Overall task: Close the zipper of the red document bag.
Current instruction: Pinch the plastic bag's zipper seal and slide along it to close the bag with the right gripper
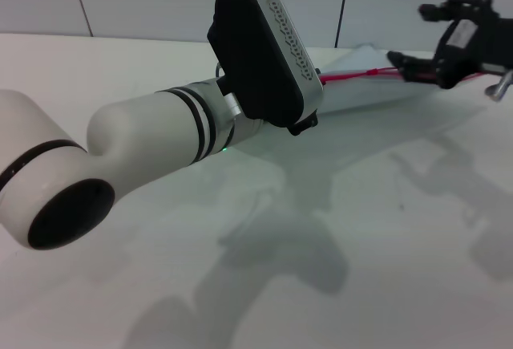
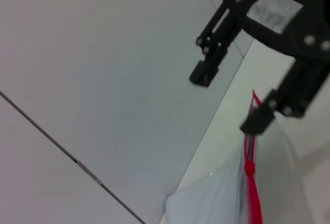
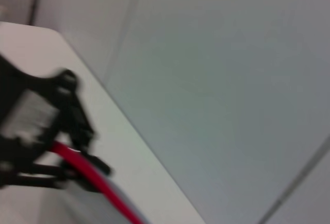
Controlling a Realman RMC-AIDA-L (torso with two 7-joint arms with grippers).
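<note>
Mostly hidden: left gripper [image 1: 309,120] behind wrist, grip unclear; right gripper [image 1: 417,40] wide at zipper [image 1: 361,75].

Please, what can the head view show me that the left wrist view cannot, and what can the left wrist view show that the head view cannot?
Only the head view shows the left arm reaching over the white table, its wrist hiding the near end of the red document bag.

Only the left wrist view shows the bag's pale corner and a small red knob on the zipper.

Both show the right hand, one finger by the far end of the zipper, the other standing apart from it, and the grey wall behind.
</note>
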